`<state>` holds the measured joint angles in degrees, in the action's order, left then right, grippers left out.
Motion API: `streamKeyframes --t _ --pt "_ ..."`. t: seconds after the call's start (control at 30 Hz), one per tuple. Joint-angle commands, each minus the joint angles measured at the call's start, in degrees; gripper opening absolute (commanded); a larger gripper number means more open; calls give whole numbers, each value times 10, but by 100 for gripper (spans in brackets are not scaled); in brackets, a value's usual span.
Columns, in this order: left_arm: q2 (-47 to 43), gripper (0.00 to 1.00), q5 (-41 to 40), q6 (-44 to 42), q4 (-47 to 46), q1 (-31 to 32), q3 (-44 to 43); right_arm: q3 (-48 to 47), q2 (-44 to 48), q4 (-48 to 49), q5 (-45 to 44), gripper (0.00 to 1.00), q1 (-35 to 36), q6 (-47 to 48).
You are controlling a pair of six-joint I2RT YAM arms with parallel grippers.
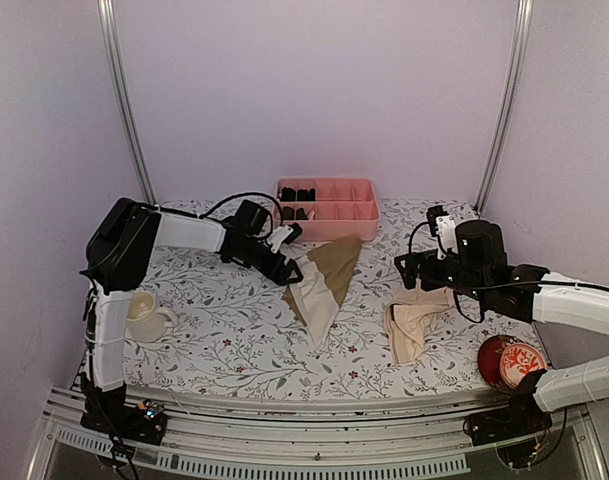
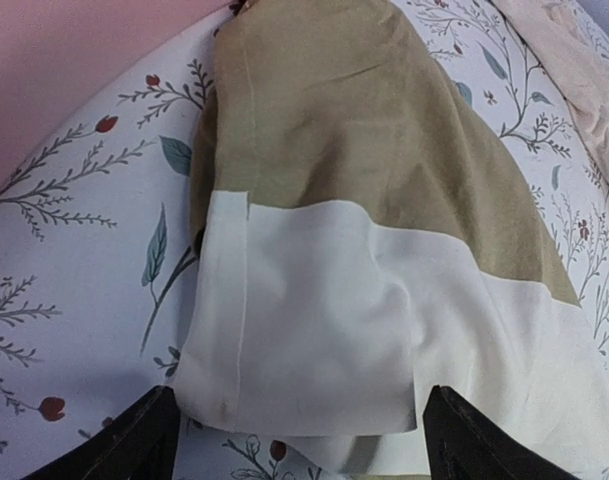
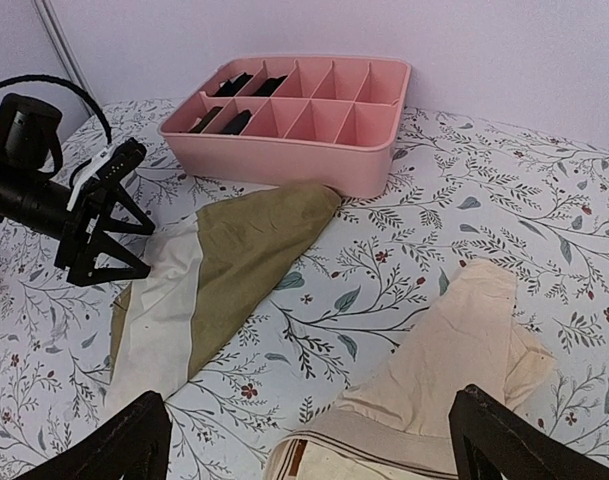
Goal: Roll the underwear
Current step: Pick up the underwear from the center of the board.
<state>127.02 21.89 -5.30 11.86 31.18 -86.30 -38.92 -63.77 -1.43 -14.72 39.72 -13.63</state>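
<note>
Black fingers (image 2: 144,440) of left claw (image 2: 299,430) wide apart, clamped on nothing, with the cream end of the olive underwear (image 2: 364,180) lying between them and its olive part stretching ahead toward the pink tray (image 3: 284,150). Right claw (image 3: 314,440) likewise spread and empty, poised over the near edge of the peach underwear (image 3: 454,350), flat on the floral table (image 1: 214,330) just below and ahead of it. Well behind left claw, cream mug (image 1: 144,318) beside that arm's base; behind right claw, red tin (image 1: 511,362).

Robot lab booth: plain lilac walls (image 1: 314,90), 2 metal corner posts (image 1: 126,100), floral-clothed table (image 1: 214,340), metal rail frame (image 1: 314,428).
</note>
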Motion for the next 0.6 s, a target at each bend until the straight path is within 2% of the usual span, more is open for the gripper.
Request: streamKeyframes --t 0.0,0.07,0.13,0.57 --pt "-8 89 -3 14 -1 -10 0 4 -8 15 -10 99 3 8" --pt "-16 92 -2 20 -8 -18 3 3 -10 16 -10 99 3 10" --pt "-17 90 7 26 -7 -28 1 2 -12 15 -9 99 3 11" --pt "56 69 69 33 67 -38 -62 0 -19 16 -13 99 3 14"
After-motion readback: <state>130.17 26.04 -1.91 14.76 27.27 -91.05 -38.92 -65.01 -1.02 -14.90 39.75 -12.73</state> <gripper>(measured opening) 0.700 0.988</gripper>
